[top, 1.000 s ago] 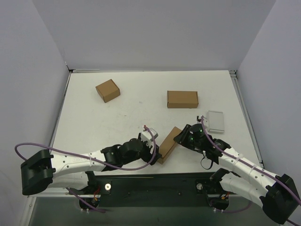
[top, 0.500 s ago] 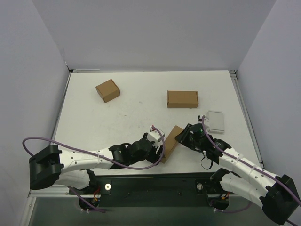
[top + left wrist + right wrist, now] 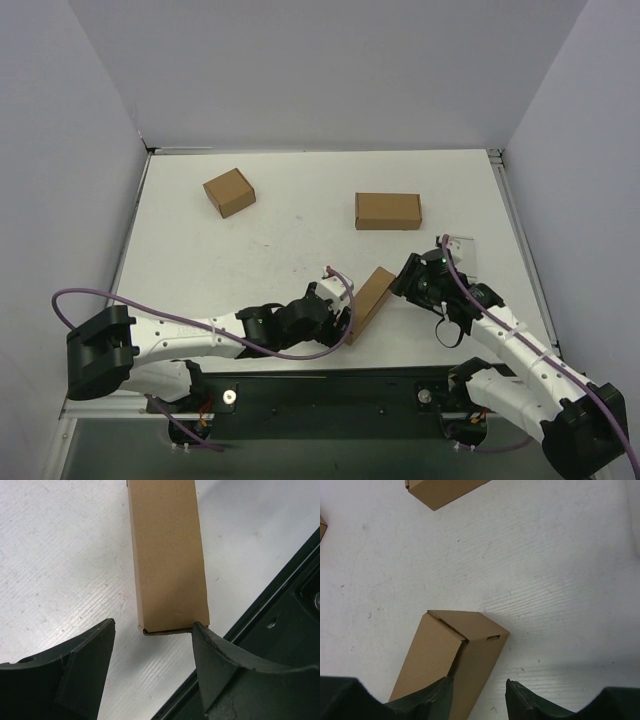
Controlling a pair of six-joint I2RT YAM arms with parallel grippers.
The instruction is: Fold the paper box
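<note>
Paper box (image 3: 367,303) lies closed up on the white desk (image 3: 280,250), near the middle of the near edge, running on a slant from near left to far right between our two hands. Our left hand (image 3: 338,322) sits at the near left end of the paper box with its jaws wide apart. In the left wrist view (image 3: 152,628) the right finger (image 3: 220,665) meets the near right corner of the cardboard (image 3: 167,555), while the left finger (image 3: 85,655) stands apart from it with bare desk between, so this hand has hold of nothing. Our right hand (image 3: 403,280) is at the far right end, its jaws partly apart. In the right wrist view (image 3: 477,685) the box (image 3: 460,650) runs down between the fingertips, with one finger (image 3: 427,700) overlapping its edge and the other (image 3: 530,702) standing clear of it, so we see no grip here either. That end of the box shows a folded flap with a dark seam and a small slot. Far left on the desk sits a squarish brown carton (image 3: 229,192), far right of centre an oblong brown box (image 3: 388,211), and a pale grey case (image 3: 466,246) lies partly hidden behind our right arm
</note>
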